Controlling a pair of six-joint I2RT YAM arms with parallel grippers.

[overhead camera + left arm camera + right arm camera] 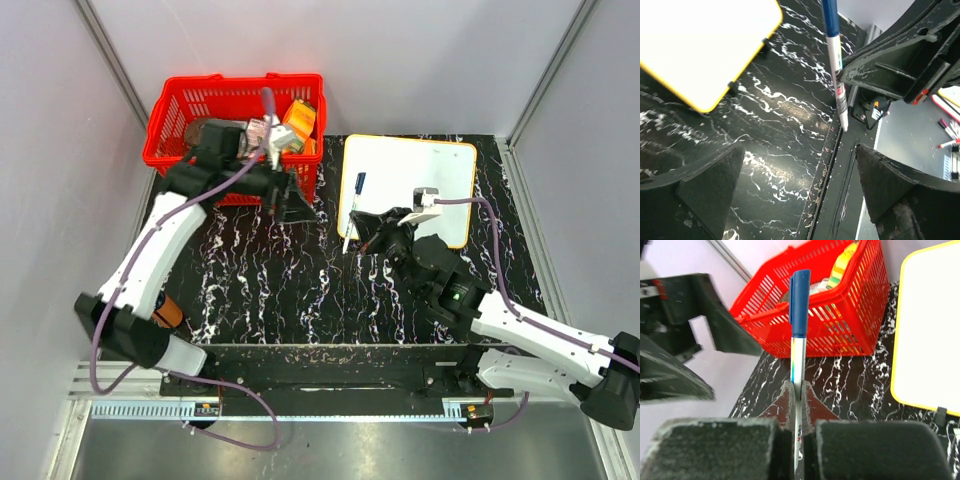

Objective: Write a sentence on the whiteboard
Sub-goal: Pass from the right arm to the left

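Top external view: whiteboard (440, 170) lies flat on the black marbled table (260, 300), far right, just beside the red basket (200, 110). Its face reads blank; no sentence on it that I can make out.

Right end effector (362, 228) sits at the board's near-left corner, jaws clamped on a marker (353, 212). Right wrist view: thin white barrel pinched between the pads, blue cap (800, 300) on and pointing toward the basket.

Left end effector (290, 205) hangs in front of the basket, near the marker, jaws spread wide and carrying nothing. Left wrist view shows the marker (835, 65) ahead of its fingers (710, 195), apart from them.

Judgement: the step in hand is a handover; writing not yet begun. Next move calls for the left jaws to line up on the barrel's bare white end and close, then the right grip to let go
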